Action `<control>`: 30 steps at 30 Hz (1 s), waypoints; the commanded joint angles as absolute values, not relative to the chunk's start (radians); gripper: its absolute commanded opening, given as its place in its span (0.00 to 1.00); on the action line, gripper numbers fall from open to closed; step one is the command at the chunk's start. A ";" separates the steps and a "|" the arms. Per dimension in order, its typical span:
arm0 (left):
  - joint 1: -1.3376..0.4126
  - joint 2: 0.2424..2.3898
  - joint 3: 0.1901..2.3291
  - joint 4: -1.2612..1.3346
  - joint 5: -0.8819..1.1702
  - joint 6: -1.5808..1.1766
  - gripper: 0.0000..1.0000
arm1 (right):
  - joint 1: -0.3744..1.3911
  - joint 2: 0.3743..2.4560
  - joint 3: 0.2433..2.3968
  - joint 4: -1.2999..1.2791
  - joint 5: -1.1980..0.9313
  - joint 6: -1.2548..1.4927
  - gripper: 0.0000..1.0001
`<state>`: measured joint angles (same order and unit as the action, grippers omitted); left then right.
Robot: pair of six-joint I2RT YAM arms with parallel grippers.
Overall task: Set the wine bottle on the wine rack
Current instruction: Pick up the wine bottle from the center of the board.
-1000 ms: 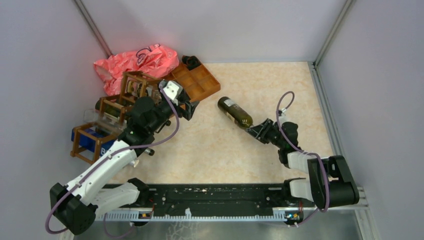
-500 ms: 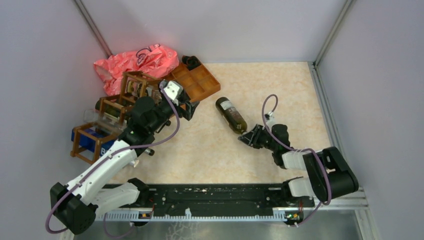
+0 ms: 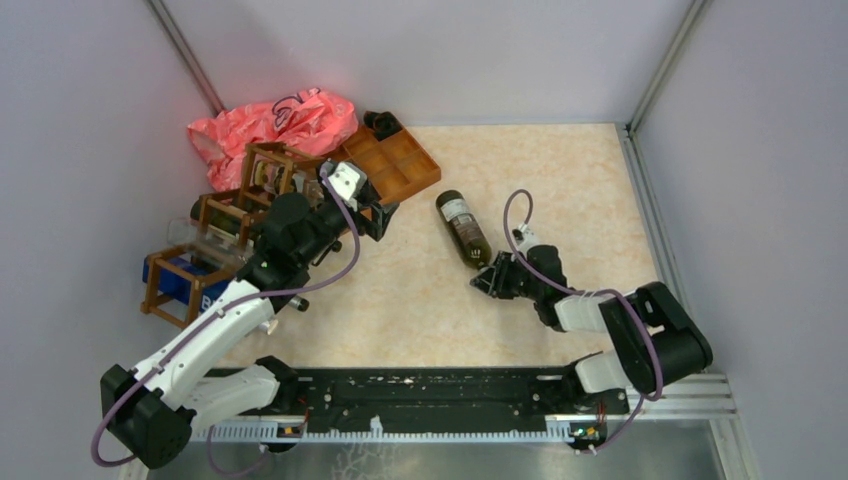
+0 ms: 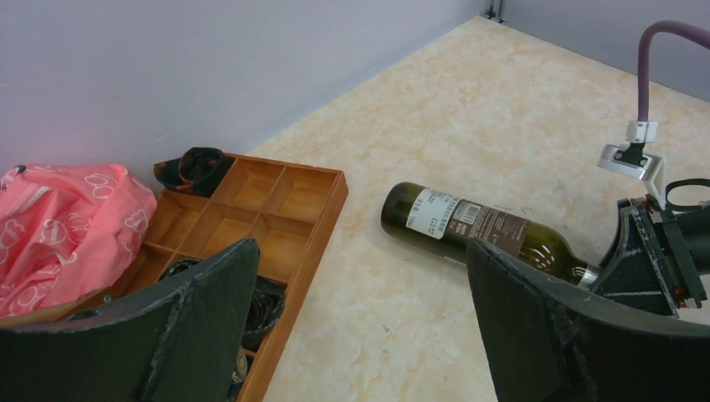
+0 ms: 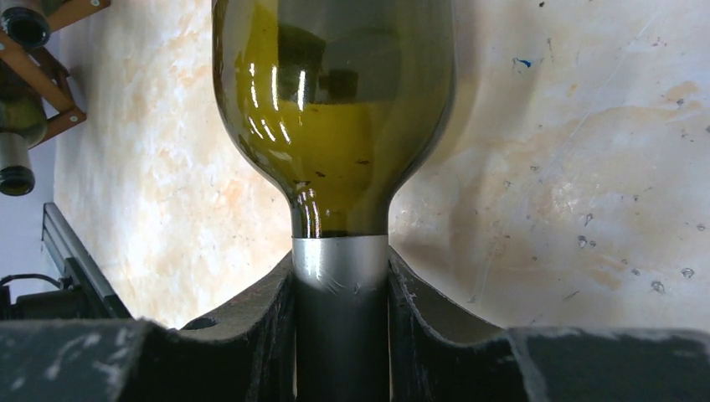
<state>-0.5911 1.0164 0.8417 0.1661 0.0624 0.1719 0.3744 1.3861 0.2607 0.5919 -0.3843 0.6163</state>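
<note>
1. Dark green glass, the wine bottle (image 3: 462,226) is lying on its side on the beige table (image 3: 580,180). It is sitting near the middle, well apart from the wine rack (image 3: 222,214) at the table's 9 o'clock edge.
2. In the top view its long axis is running from 11 to 5 o'clock, with the base pointing to 11, toward the tray (image 3: 400,165), and the neck pointing to 5.
3. The right gripper (image 3: 488,274) is clenching the silver-foiled neck, a finger pressing on each side.
4. A white label with a barcode, and a darker one beside it, are facing up in the left wrist view, but the print is too small to read.
5. The left gripper (image 3: 378,214) is hanging with its jaws spread wide, holding nothing, just beside the tray's 7 o'clock edge.
</note>
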 commanded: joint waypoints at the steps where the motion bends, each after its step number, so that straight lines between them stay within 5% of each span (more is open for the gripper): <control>1: -0.587 1.015 0.831 0.196 0.072 0.181 0.99 | 0.389 1.412 0.291 0.505 -0.312 0.594 0.14; 13: -0.586 1.010 0.830 0.196 0.067 0.182 0.99 | 0.414 1.467 0.327 0.453 -0.293 0.569 0.29; 30: -0.586 1.007 0.831 0.198 0.068 0.184 0.99 | 0.421 1.493 0.336 0.445 -0.282 0.560 0.36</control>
<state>-0.5911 1.0164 0.8417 0.1661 0.0624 0.1772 0.4042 1.4567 0.3359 0.5419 -0.3298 0.5865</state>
